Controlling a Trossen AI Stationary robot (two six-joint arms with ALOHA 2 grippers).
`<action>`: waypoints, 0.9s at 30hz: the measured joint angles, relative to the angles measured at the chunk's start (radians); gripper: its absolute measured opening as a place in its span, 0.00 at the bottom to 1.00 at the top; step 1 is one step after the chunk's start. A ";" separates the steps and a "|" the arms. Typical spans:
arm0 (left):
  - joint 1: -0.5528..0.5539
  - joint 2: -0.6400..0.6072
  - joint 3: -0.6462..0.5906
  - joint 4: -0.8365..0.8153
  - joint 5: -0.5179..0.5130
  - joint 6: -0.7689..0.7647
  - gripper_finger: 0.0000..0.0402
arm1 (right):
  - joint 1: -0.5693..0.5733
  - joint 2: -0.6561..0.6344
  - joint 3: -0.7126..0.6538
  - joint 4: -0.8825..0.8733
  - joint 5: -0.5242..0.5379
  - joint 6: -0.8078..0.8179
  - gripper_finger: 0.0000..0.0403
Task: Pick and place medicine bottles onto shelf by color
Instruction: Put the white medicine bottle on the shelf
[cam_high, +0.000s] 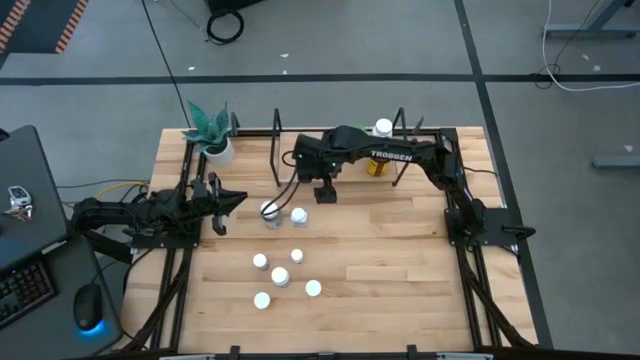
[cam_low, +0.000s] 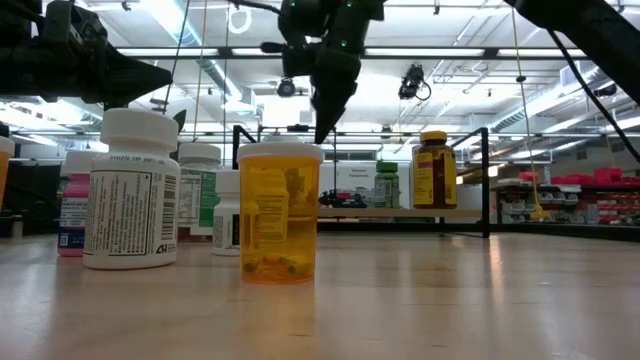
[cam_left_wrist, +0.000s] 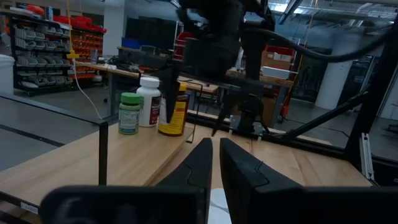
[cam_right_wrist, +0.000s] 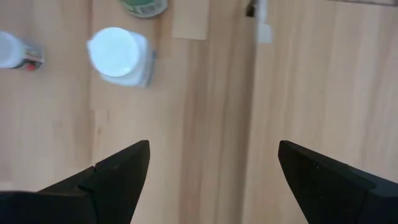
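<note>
Several white-capped medicine bottles (cam_high: 280, 277) stand upright in a loose group on the table's middle; the two farthest (cam_high: 268, 212) (cam_high: 299, 216) are just nearer than my right gripper (cam_high: 325, 192). That gripper hangs open above the table, pointing down, with bare wood between its fingers (cam_right_wrist: 214, 168) and a white-capped bottle (cam_right_wrist: 118, 55) beyond them. In the low view an orange bottle (cam_low: 280, 215) and a white one (cam_low: 132, 190) stand nearest. On the shelf (cam_low: 420, 212) stand an amber bottle (cam_low: 433, 170), a green one (cam_left_wrist: 129, 113) and a white one (cam_left_wrist: 149, 101). My left gripper (cam_left_wrist: 214, 162) rests shut at the table's left.
A white plant pot (cam_high: 215, 140) stands at the far left corner. The shelf's black wire uprights (cam_high: 275, 150) rise along the far edge. Bare wood lies across the table's right half (cam_high: 400, 260). A keyboard and mouse (cam_high: 88, 305) lie off the table's left.
</note>
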 joint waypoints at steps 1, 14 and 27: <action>0.000 0.000 0.000 0.000 0.000 0.000 0.09 | 0.007 0.000 0.000 0.000 0.000 0.000 0.90; 0.000 0.000 0.000 0.000 0.000 0.000 0.09 | 0.047 0.000 -0.001 0.074 -0.075 0.003 0.90; 0.000 0.000 0.000 0.000 0.000 0.000 0.08 | 0.096 0.001 -0.054 0.349 -0.114 -0.012 0.90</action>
